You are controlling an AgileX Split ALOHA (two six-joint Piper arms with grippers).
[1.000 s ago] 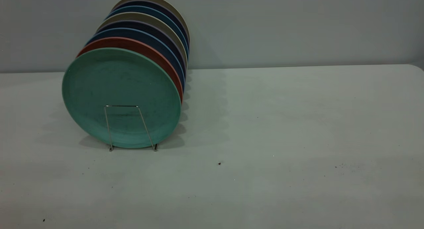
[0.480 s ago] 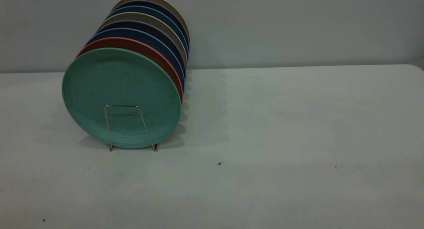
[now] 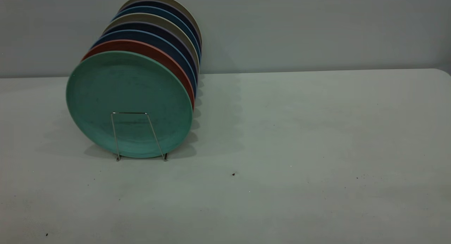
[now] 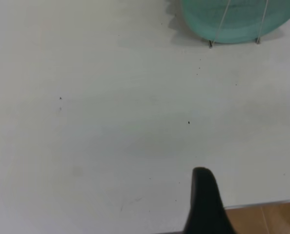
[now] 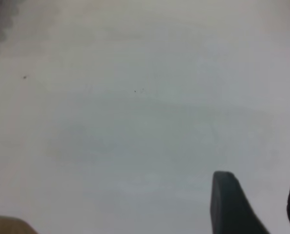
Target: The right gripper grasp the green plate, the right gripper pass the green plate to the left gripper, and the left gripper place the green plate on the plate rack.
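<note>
**A:** Where's the green plate [image 3: 129, 103]?

**B:** I see it on the table's [image 3: 282, 148] left, upright at the front of the plate rack [image 3: 138, 136], salmon plate [image 3: 155, 52] just behind.

**A:** Grippers?

**B:** Left gripper [image 4: 206, 204]: one finger visible, can't tell. Right gripper [image 5: 262, 204] looks spread, holding nothing.

Only the plate rack [image 3: 139, 136], packed with plates, obstructs the table's [image 3: 299, 148] left.
</note>
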